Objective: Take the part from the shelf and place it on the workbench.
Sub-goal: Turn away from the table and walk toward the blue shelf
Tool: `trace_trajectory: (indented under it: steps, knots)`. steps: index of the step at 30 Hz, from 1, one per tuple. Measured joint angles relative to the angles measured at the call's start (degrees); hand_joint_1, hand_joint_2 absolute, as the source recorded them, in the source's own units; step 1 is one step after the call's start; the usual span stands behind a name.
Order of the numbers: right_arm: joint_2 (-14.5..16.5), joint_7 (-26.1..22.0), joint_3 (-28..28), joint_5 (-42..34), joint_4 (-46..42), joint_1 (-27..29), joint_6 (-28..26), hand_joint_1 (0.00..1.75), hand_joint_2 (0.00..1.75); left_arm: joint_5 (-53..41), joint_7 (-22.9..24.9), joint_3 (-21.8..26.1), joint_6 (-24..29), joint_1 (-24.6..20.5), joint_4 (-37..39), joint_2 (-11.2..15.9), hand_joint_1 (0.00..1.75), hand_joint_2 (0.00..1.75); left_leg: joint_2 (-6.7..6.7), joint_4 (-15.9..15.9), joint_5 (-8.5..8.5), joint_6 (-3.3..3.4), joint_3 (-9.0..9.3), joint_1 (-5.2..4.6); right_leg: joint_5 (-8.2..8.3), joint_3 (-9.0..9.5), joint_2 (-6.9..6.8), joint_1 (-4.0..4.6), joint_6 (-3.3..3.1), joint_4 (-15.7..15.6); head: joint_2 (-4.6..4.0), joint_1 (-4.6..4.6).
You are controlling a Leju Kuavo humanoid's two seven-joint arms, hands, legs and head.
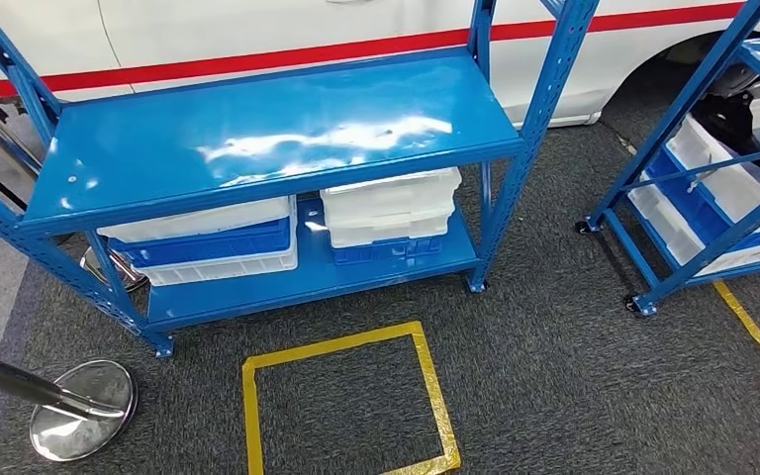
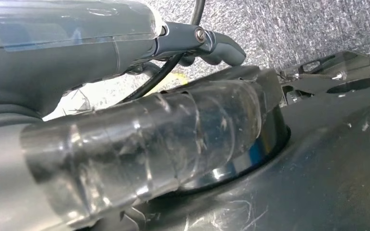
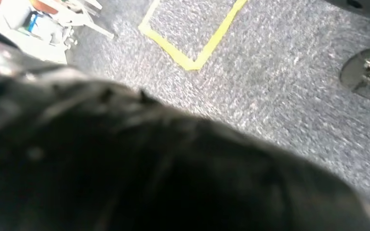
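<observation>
1. Racks: two blue shelf units. The main shelf (image 1: 257, 139) is centre in the head view, with its long axis running across the view. A second rack (image 1: 698, 188) stands at the right, well apart.
2. Main shelf: two decks visible. The top deck is bare glossy blue.
3. Lower deck: two bin stacks side by side. The left stack (image 1: 208, 247) has three layers: white, blue, white. The right stack (image 1: 391, 213) is white bins over a blue one (image 1: 386, 250).
4. Part: I can't single it out. Nothing identifiable as a part, and the bin contents are hidden. So its location, heading and long axis can't be told.
5. Second rack: white bins (image 1: 722, 173) sit on its blue decks. The count isn't clear.
6. Floor: grey carpet with one yellow tape square (image 1: 332, 344) in front of the main shelf and one yellow tape line (image 1: 752, 332) by the second rack.
7. Chrome stanchion bases: two. One (image 1: 84, 411) is near left, and one (image 1: 109, 269) is behind the shelf's left leg.
8. Behind the shelf: a white vehicle body (image 1: 257, 25) with a red stripe.
9. Left hand (image 2: 139, 130): grey thumb and one dark finger (image 2: 219, 48) are visible. I can't tell its grip state.
10. Right hand (image 3: 125, 163): a dark blur close to the lens. I can't tell its state.
</observation>
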Motion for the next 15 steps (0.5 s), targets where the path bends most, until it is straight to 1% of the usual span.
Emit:
trace_trajectory:
  steps: [1,3,5,8,12,15]
  knots:
    - [0.00,-0.13,0.16,0.02,0.00,-0.02,-0.01,0.00,0.00,-0.03,-0.01,0.01,0.00,-0.02,0.00,0.01,0.00,0.87,0.01,-0.23,-0.08,0.02,0.26,0.00,-0.17,0.14,0.03,0.01,-0.12,-0.03,0.00,0.00]
    - [0.00,-0.19,0.39,0.04,0.00,-0.06,-0.07,0.00,0.87,-0.05,-0.03,0.01,0.00,-0.11,0.00,0.01,0.00,1.75,0.03,-0.95,-0.50,0.00,0.87,0.02,-0.41,0.36,0.04,0.06,-0.30,-0.05,0.00,0.00]
    - [0.00,0.10,0.52,0.04,0.00,-0.11,-0.49,0.00,1.75,-0.05,-0.04,0.02,0.01,-0.18,0.00,0.01,0.00,1.75,0.04,-1.53,-0.81,-0.21,1.27,0.04,-0.50,0.48,0.00,0.11,-0.34,-0.05,0.00,0.01]
    - [0.00,0.79,0.67,-0.22,0.00,-0.15,-1.65,0.00,1.75,-0.13,-0.06,0.03,0.05,-0.15,0.00,0.01,0.00,1.75,0.06,-1.65,-0.74,-0.51,1.38,0.06,-0.48,0.60,-0.04,0.12,-0.40,-0.05,0.00,0.01]
    - [0.00,0.92,0.29,-3.20,0.00,-0.13,-2.12,0.00,1.75,-0.11,-0.38,0.13,0.67,-0.08,0.00,-0.02,0.00,1.75,0.07,-1.65,-0.58,-0.90,1.42,0.04,-0.33,0.71,-0.08,0.09,-0.45,-0.05,0.00,0.00]
    - [0.00,1.31,-0.03,-5.20,-0.02,0.02,-2.34,0.00,1.75,-1.32,-0.41,2.22,1.25,0.47,-0.01,-0.13,0.00,1.75,0.09,-1.64,-0.56,-0.94,1.52,0.00,-0.29,0.82,-0.08,0.02,-0.43,-0.05,0.00,0.00]
